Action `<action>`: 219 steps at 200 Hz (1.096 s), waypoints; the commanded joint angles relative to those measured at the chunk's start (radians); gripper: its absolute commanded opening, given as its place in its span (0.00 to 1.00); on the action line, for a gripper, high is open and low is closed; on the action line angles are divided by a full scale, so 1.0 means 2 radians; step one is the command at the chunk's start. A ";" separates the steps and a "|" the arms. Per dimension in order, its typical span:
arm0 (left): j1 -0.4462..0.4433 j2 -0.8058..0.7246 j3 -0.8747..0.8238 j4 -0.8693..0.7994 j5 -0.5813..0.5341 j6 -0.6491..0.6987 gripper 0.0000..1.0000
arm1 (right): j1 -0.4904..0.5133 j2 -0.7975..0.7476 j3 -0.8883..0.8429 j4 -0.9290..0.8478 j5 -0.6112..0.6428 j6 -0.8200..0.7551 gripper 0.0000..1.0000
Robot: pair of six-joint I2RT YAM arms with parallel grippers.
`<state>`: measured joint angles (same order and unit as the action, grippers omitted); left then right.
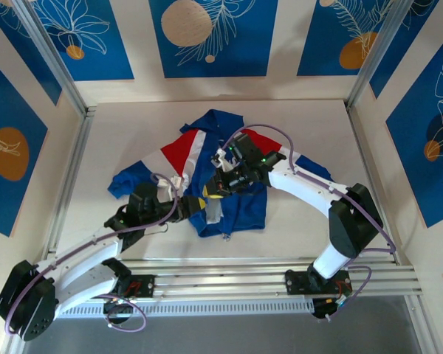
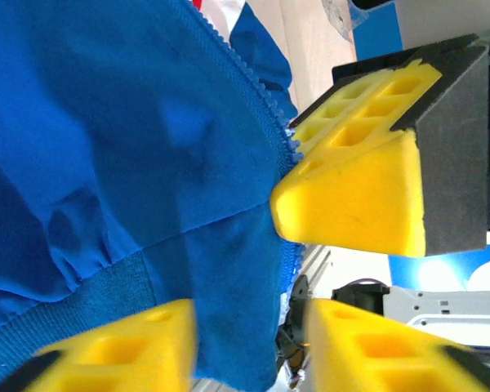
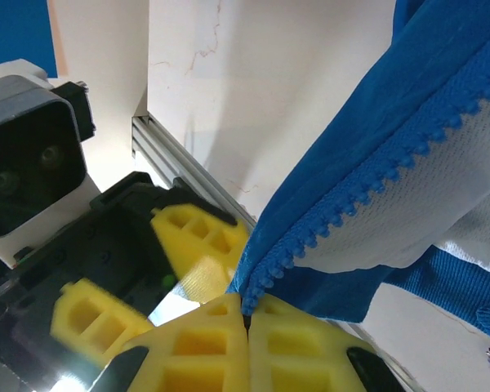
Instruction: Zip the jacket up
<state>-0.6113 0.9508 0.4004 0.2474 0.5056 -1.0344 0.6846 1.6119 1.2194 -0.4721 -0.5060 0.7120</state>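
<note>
**Zipper start: both grippers at the lower hem**

The enclosure has pale walls with blue leaf-print panels (image 1: 207, 37). The table (image 1: 133, 140) is pale and matt, with aluminium rails (image 1: 266, 273) along its lower edge.

The jacket (image 1: 245, 209) lies crumpled at frame centre, hem toward the bottom. Its zipper line appears to run roughly top to bottom.

The right gripper (image 3: 247, 314) is pressed together on one toothed zipper edge (image 3: 367, 192). The left gripper (image 2: 251, 320) sits just left of it with its jaws apart. Blue hem fabric hangs between them, not pinched.

Judgement: the two lower zipper ends must be brought together first. The left arm is nearer the free edge.
</note>
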 commanded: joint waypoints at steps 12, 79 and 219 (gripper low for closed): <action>0.003 -0.005 -0.010 0.037 0.010 -0.012 0.22 | -0.002 -0.005 -0.007 0.006 -0.025 0.008 0.00; 0.003 -0.001 -0.008 0.038 0.008 -0.013 0.25 | 0.001 0.002 -0.008 0.010 -0.025 0.009 0.00; 0.003 -0.029 -0.011 -0.054 -0.046 0.017 0.00 | -0.027 -0.042 -0.033 -0.063 0.036 -0.010 0.36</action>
<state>-0.6109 0.9226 0.3859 0.2333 0.4702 -1.0466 0.6632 1.5948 1.1999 -0.5095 -0.4747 0.7078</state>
